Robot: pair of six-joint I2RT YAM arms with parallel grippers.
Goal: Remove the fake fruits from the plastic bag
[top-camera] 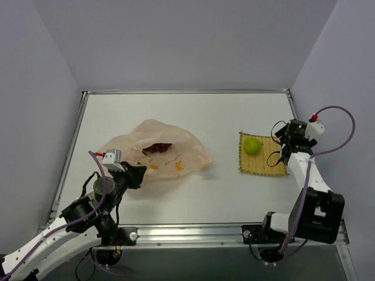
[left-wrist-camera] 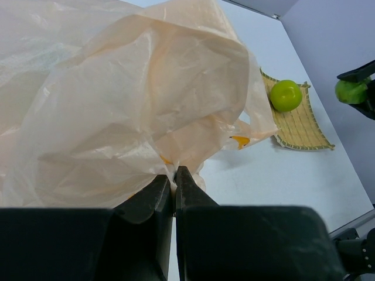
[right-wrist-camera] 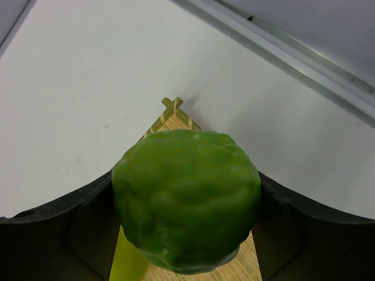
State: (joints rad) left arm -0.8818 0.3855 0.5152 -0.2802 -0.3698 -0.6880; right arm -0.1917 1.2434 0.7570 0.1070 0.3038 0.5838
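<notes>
The peach plastic bag [top-camera: 167,149] lies crumpled left of centre and fills the left wrist view [left-wrist-camera: 117,99]. A dark purple grape bunch [top-camera: 157,148] shows through it. My left gripper [top-camera: 136,174] is shut on the bag's near edge [left-wrist-camera: 174,171]. My right gripper [top-camera: 285,146] is shut on a round, bumpy green fruit [right-wrist-camera: 187,208] and holds it over the yellow woven mat [right-wrist-camera: 173,114]; this fruit also shows in the left wrist view [left-wrist-camera: 350,91]. A lime-green fruit [top-camera: 253,145] rests on the mat [left-wrist-camera: 286,95]. The mango-like fruit is not in view.
The mat [top-camera: 263,158] lies at the right, close to the table's right edge. A raised metal rim [top-camera: 187,91] runs along the far edge, with grey walls around the table. Small orange prints [top-camera: 179,166] mark the bag.
</notes>
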